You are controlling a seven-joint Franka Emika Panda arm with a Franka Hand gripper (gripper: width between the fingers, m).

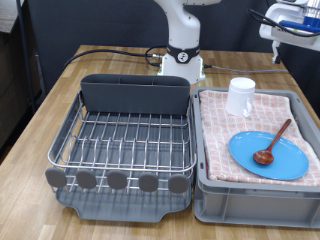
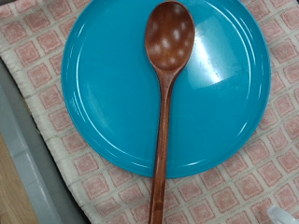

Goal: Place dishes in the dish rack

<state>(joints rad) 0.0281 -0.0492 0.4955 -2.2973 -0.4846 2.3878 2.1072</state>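
Note:
The light-blue plate (image 1: 268, 155) lies flat on the pink checked cloth in the grey tub. The dark-brown wooden spoon (image 1: 272, 143) rests on it, its bowl on the plate and its handle over the plate's far edge. The wrist view looks straight down on the plate (image 2: 112, 93) and the spoon (image 2: 166, 84). The white mug (image 1: 240, 96) stands on the cloth at the tub's back. The dish rack (image 1: 125, 140) stands at the exterior view's left with nothing in it. Part of the arm's white and blue hand (image 1: 290, 20) shows at the top right edge, high above the tub. One of its fingers shows in the exterior view.
The grey tub (image 1: 255, 195) with the pink checked cloth (image 1: 295, 110) stands right beside the rack on the wooden table (image 1: 60, 90). The robot's base (image 1: 182, 55) stands behind the rack, with a black cable running off to the exterior view's left.

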